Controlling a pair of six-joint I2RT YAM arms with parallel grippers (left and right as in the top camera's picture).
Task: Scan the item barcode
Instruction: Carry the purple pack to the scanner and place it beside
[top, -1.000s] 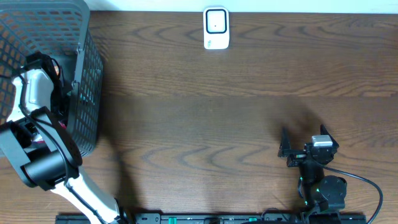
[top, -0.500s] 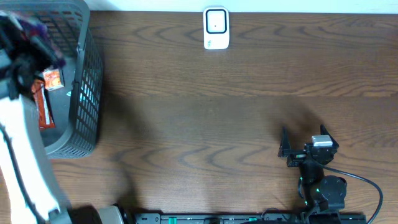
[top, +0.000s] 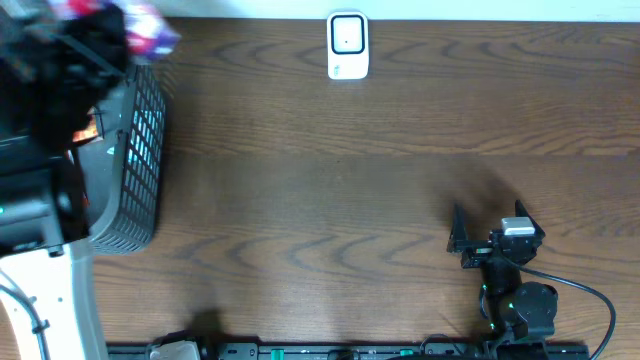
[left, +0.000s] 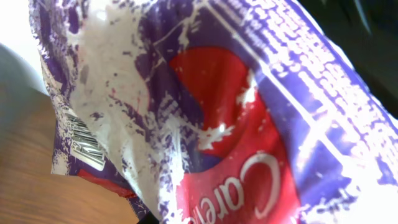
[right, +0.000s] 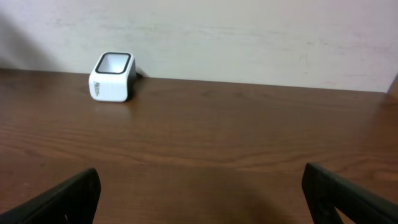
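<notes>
A brown wooden table (top: 330, 180) is seen across the whole overhead view. The upper left of that view is taken up by the left arm, much blurred, and below its dark bulk a grey mesh basket (top: 145, 150) is seen at the left edge. Something orange is glimpsed inside the basket, too hidden to be named.

A purple, red and white packet (top: 150, 28) is found in the top left corner, at the tip of the left claw (top: 105, 45) and above the basket's far rim. The claw is clenched on it, though its fingers are not made out. In the left wrist view the frame is nearly filled by the crinkled packet (left: 217, 112), and a barcode (left: 84, 140) is shown near its left edge.

The right claw (top: 488, 215) is seen in the lower right, released, nothing held between its wide-spread fingers (right: 68, 193). A small white scanner (top: 347, 45) is set at the top centre, well apart from the packet.
</notes>
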